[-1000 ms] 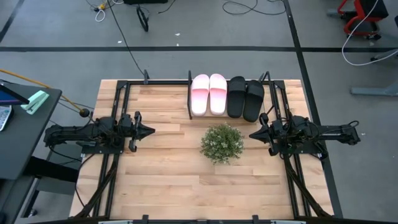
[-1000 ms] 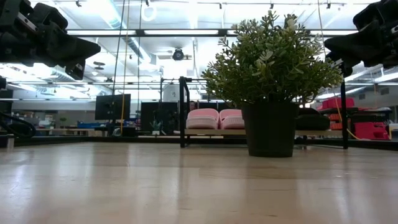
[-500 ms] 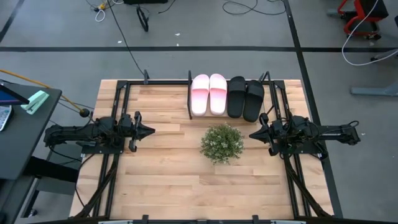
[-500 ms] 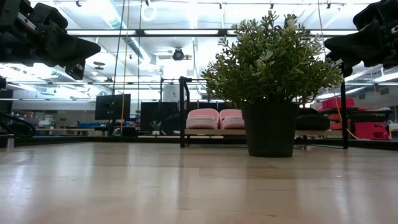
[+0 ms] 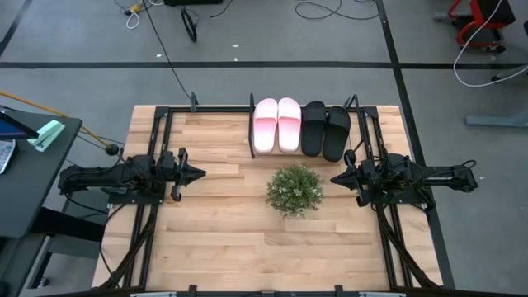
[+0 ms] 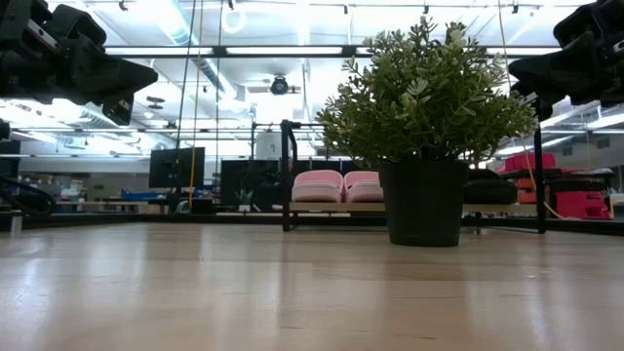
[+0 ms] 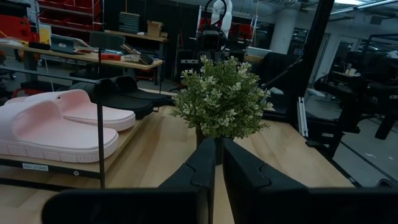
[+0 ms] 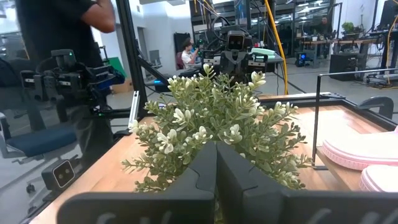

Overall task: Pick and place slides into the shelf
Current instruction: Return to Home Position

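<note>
Two pale pink slides and two black slides lie side by side, soles down, on the shelf at the table's far edge. In the low view the pink pair shows between the shelf's posts. My left gripper hovers shut at the table's left and points level toward the middle. My right gripper hovers shut at the table's right, facing it. The left wrist view shows the left gripper beside the pink slides. Neither gripper has anything between its fingers.
A small green potted plant stands mid-table between the two grippers, just in front of the shelf. Bare wood lies at the table's near half and far left. A person stands beyond the table in the right wrist view.
</note>
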Robot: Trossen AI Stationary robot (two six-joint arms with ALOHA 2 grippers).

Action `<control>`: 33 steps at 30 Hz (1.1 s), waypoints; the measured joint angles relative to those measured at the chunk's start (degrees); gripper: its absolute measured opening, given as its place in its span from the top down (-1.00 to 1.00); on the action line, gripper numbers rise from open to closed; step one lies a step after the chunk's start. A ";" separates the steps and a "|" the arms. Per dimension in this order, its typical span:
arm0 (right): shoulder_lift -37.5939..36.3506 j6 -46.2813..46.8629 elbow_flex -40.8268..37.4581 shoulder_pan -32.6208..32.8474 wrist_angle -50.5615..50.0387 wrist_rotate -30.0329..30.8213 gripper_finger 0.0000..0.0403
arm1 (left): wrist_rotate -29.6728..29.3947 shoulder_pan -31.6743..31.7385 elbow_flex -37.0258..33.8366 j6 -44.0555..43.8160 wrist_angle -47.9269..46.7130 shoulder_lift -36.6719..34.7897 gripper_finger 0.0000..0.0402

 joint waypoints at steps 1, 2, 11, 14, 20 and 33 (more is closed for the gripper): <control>0.00 0.02 0.00 0.00 0.00 -0.02 0.97 | 0.01 -0.02 0.00 -0.02 -0.01 -0.02 0.82; 0.00 0.02 0.00 0.00 0.00 0.00 0.97 | 0.01 -0.01 0.00 -0.04 -0.01 -0.01 0.81; 0.00 0.00 0.00 0.01 0.00 -0.02 0.97 | 0.01 -0.02 0.00 0.00 0.00 0.00 0.83; 0.00 0.00 0.00 0.00 -0.02 -0.02 0.97 | 0.01 -0.02 0.00 -0.03 0.00 -0.02 0.86; 0.00 0.00 0.00 0.00 -0.01 -0.02 0.97 | 0.01 0.01 0.00 -0.01 0.02 0.00 0.89; 0.00 0.00 0.00 0.00 0.00 -0.02 0.97 | -0.02 0.00 0.00 -0.04 -0.01 -0.02 0.80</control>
